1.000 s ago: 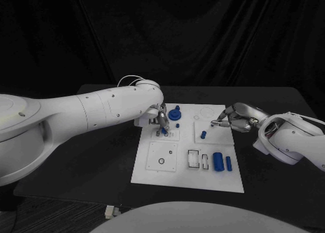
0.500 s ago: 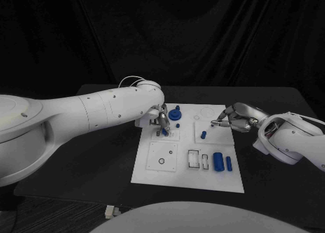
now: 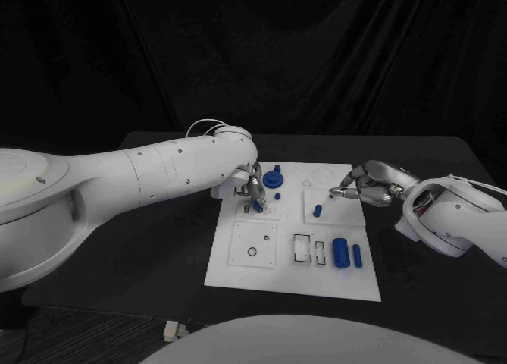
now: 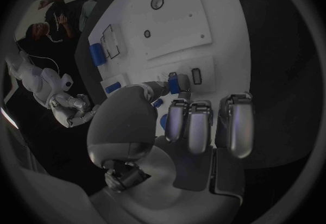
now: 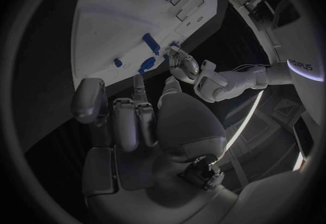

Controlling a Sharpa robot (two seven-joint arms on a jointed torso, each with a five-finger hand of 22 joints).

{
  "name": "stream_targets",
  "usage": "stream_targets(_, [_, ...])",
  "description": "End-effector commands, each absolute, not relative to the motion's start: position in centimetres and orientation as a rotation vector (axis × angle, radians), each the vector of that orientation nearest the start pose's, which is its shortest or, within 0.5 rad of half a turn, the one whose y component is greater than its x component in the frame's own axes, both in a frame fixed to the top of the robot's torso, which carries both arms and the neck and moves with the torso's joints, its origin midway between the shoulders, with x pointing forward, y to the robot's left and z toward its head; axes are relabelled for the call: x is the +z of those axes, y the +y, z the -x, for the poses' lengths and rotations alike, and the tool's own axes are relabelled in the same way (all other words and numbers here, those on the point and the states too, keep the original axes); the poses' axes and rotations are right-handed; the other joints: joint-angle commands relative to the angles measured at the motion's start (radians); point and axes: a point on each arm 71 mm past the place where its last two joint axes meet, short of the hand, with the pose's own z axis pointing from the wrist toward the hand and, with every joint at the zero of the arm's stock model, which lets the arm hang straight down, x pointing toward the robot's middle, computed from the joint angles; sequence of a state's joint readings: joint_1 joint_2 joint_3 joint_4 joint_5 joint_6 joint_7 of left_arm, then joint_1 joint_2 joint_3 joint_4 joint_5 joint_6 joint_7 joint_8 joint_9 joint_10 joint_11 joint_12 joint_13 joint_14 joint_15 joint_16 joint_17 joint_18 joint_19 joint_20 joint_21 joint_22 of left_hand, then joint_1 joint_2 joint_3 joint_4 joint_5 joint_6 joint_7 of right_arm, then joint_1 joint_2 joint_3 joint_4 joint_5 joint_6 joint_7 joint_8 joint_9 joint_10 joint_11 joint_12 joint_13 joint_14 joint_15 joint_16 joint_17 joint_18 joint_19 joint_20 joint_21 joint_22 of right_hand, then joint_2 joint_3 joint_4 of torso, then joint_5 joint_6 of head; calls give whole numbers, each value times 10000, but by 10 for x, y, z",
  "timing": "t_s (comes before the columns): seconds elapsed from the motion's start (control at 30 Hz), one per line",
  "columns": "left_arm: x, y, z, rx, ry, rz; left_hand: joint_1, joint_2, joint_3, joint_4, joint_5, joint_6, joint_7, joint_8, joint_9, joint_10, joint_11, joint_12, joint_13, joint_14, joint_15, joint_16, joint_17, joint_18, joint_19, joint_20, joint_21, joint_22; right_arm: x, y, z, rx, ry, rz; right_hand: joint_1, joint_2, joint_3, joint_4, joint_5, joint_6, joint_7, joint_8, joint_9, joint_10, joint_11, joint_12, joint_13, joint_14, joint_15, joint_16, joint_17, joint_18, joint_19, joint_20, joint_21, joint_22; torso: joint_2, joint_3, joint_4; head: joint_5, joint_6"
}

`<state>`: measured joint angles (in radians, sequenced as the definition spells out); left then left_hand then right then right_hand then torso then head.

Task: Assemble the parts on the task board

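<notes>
Left hand (image 3: 245, 184) pinches a blue part (image 4: 173, 82) over the board (image 3: 264, 269), likely lining it up with a slot; right hand (image 3: 364, 186) waits at the board's right edge, fingers curled, empty

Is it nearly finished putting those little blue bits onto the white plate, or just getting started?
Partway, I'd judge. A blue round part and a small peg already stand on the task board. The left hand pinches a small blue part at a slot. Two blue cylinders lie loose beside empty rectangular slots. The right hand holds nothing.
</notes>
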<state>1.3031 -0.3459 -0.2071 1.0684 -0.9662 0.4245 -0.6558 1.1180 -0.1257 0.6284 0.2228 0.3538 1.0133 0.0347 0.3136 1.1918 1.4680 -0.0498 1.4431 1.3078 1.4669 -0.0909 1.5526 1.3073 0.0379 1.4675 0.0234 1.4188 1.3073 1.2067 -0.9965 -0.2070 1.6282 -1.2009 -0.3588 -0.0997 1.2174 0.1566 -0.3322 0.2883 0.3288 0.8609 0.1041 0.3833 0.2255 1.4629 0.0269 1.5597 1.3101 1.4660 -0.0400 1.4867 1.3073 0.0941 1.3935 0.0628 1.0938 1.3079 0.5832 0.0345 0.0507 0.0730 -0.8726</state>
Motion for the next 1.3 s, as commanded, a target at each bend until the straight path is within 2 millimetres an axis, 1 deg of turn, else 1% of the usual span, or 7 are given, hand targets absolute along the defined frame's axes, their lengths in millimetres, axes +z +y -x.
stream_targets(0.03, [-264,97,-517,-1426,26421,-970,-39,98,628,-707,59,41,-128,-63,-17,330,0,-52,1647,946,-60,-59,2455,-9,273,-69,-62,2142,-235,-252,-439,6561,18700,-1127,53,20,-57,1,23,-13,-52,43,9,878,-59,-61,2345,630,-65,-44,880,56,-44,-2,-35,1046,1,0,-1,-6,0])
stream_targets(0.9, [-268,92,-515,-1447,26550,-1107,-115,138,502,-721,60,19,-113,-132,-57,318,14,-81,1626,934,-48,-91,2431,-7,267,-61,-80,2137,-235,-252,-439,6537,18700,-1145,61,31,-71,12,21,-18,-50,40,13,874,-56,-65,2340,627,-63,-47,878,58,-48,0,-57,1043,0,3,0,-18,0])
stream_targets(1.07, [-269,92,-514,-1407,26572,-1111,-117,144,496,-724,60,18,-113,-136,-60,315,14,-87,1622,933,-48,-95,2428,-6,265,-60,-85,2136,-235,-252,-439,6545,18694,-1141,61,31,-71,12,21,-18,-50,40,13,874,-56,-65,2340,627,-63,-47,878,58,-48,0,-57,1043,0,-2,-2,-10,0])
stream_targets(1.3, [-270,92,-514,-1385,26601,-1105,-133,156,445,-746,58,0,-108,-173,-81,299,17,-116,1601,921,-45,-125,2406,1,251,-57,-117,2126,-235,-252,-439,6556,18694,-1133,61,31,-71,12,21,-18,-50,40,13,874,-56,-65,2340,627,-63,-47,878,58,-48,0,-57,1043,1,1,-2,4,0])
